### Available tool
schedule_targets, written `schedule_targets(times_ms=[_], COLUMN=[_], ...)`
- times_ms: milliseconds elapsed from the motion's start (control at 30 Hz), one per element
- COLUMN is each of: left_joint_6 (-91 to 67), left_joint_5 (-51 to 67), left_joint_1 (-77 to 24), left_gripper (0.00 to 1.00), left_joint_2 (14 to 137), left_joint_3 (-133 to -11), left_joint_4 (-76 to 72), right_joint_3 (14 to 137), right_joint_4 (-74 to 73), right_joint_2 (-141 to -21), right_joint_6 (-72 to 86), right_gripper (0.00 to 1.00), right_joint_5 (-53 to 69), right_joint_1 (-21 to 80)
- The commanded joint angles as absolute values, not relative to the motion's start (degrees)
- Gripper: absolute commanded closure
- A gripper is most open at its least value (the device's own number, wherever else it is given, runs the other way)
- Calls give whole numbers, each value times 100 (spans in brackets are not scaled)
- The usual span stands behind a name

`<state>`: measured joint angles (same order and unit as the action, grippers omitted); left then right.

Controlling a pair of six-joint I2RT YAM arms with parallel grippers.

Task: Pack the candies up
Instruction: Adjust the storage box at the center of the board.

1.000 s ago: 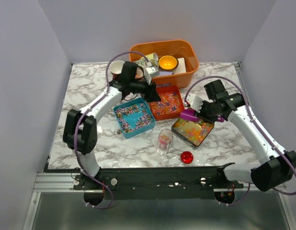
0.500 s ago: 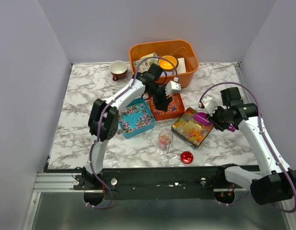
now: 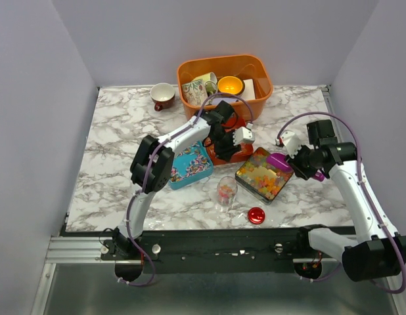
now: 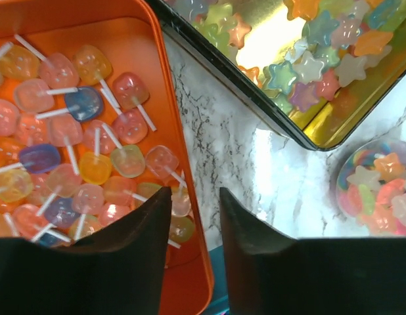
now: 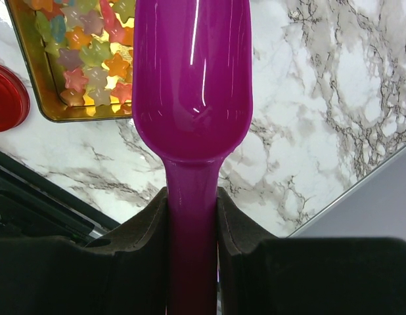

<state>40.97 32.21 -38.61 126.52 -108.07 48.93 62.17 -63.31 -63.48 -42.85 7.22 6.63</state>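
Observation:
Star-shaped jelly candies fill a gold tin (image 3: 262,176), also seen in the left wrist view (image 4: 321,46) and the right wrist view (image 5: 85,59). Colourful stick candies (image 4: 71,131) lie in an orange tin (image 3: 239,152). Many-coloured candies fill a teal tin (image 3: 188,165). A clear cup (image 3: 225,190) holds a few candies (image 4: 380,190). My left gripper (image 4: 193,197) is open, its fingers on either side of the orange tin's rim (image 4: 183,157). My right gripper (image 5: 193,197) is shut on a purple scoop (image 5: 193,72), held over the gold tin's right edge (image 3: 277,160); no candy shows on it.
A small red lid (image 3: 256,215) lies in front of the gold tin, also at the left edge of the right wrist view (image 5: 6,98). An orange bin (image 3: 262,84) with a mug and a bowl stands at the back. A brown cup (image 3: 163,96) sits at the back left.
My left arm came down to the orange tin's near edge. My right arm moved the scoop a little to the right.

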Motion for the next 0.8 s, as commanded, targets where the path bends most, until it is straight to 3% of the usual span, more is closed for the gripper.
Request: schedule_targets(times_ms=[0,300,767], left_joint_6=[4306,4878,4913], left_joint_5=[3076,2997,3155], left_joint_1=[-3885,-3885,-3885], left_gripper=[63,78,82], left_joint_2=[12683,12252,11383], left_joint_3=[-10591,-9686,-8483], left_joint_4=[4895,4896,4641], right_joint_3=[6302,6627,7363], right_joint_4=[-6434,-6539,-6442], right_joint_2=[-6425,-6697,-7328], right_joint_6=[-4227,-4271,-5378], right_gripper=[99,99,99], right_joint_5=[914,1019,1301], right_joint_1=[615,615,615])
